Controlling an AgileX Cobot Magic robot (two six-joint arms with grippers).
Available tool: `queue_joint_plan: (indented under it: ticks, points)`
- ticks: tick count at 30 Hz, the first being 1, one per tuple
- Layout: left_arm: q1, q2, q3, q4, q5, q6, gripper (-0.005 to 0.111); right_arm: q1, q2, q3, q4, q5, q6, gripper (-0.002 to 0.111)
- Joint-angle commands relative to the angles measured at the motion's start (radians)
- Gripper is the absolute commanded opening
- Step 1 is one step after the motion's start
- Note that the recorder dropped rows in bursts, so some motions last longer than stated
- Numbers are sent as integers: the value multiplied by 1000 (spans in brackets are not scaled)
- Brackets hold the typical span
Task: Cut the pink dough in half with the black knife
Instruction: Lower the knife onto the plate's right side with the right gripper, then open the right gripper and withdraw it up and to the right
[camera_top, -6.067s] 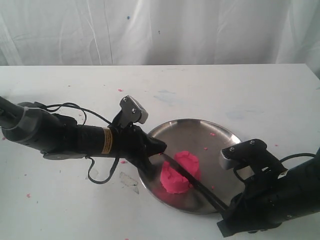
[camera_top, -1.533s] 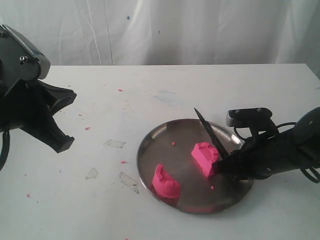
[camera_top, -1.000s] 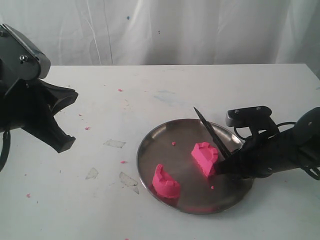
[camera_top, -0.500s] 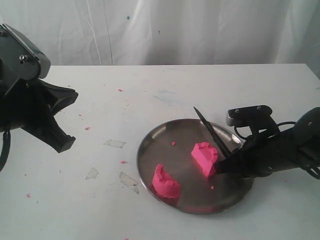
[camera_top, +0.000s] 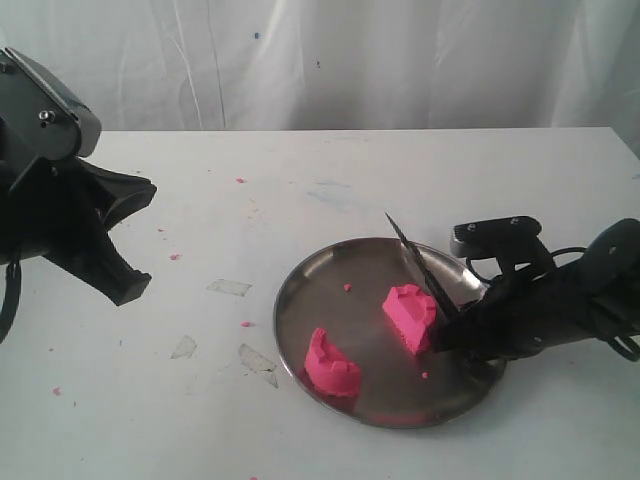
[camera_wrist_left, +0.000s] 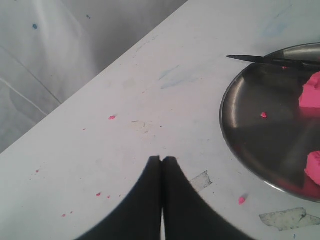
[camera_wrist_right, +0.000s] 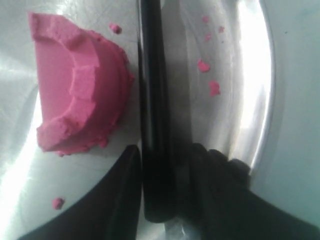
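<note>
The pink dough lies in two chunks on the round steel plate (camera_top: 320, 262): one chunk (camera_top: 331, 365) near the plate's front left, the other (camera_top: 409, 312) at its middle right, close in the right wrist view (camera_wrist_right: 80, 95). My right gripper (camera_top: 447, 332) is open around the black knife's handle (camera_wrist_right: 156, 150); the blade (camera_top: 418, 265) points up and away beside the right chunk, its tip showing in the left wrist view (camera_wrist_left: 250, 58). Far left and raised above the table, my left gripper (camera_wrist_left: 162, 159) is shut with nothing in it.
Small pink crumbs dot the plate (camera_wrist_right: 206, 65) and the white table (camera_top: 175, 257). Bits of clear tape (camera_top: 229, 287) lie on the table left of the plate. A white curtain hangs behind the table's far edge.
Long ago the knife was pressed through the whole dough while the left gripper held it. Over the last second the knife and right gripper shifted only slightly; the left arm stayed still.
</note>
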Motion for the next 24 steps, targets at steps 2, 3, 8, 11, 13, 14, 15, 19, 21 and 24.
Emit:
queue_joint_plan:
  ticks: [2, 3, 8, 11, 13, 14, 15, 19, 21, 24]
  points:
    - [2, -11, 8, 11, -3, -4, 0, -7, 4, -31, 9, 3, -7, 31]
    - [2, -11, 8, 11, -3, -4, 0, -7, 2, -40, 10, 15, -7, 31]
    - [2, -11, 8, 11, -3, -4, 0, -7, -25, -98, 12, 111, -3, 31]
    - [2, -11, 8, 11, -3, -4, 0, -7, -69, -127, 12, 144, -3, 31]
    - [2, -11, 8, 11, -3, -4, 0, -7, -107, -135, 10, 158, -3, 31]
    - [2, -11, 8, 11, -3, -4, 0, -7, -136, -135, 0, 160, -3, 31]
    - [2, -11, 8, 11, -3, -4, 0, -7, -155, -135, -20, 158, -3, 31]
    - [2, -11, 8, 11, -3, -4, 0, -18, -229, -130, -139, 115, 0, 31]
    - [2, -11, 8, 11, 1, -4, 0, -52, -236, -98, -169, 42, 10, 26]
    - [2, -8, 8, 11, 53, -4, 0, -129, -236, -41, -171, 11, 63, 14]
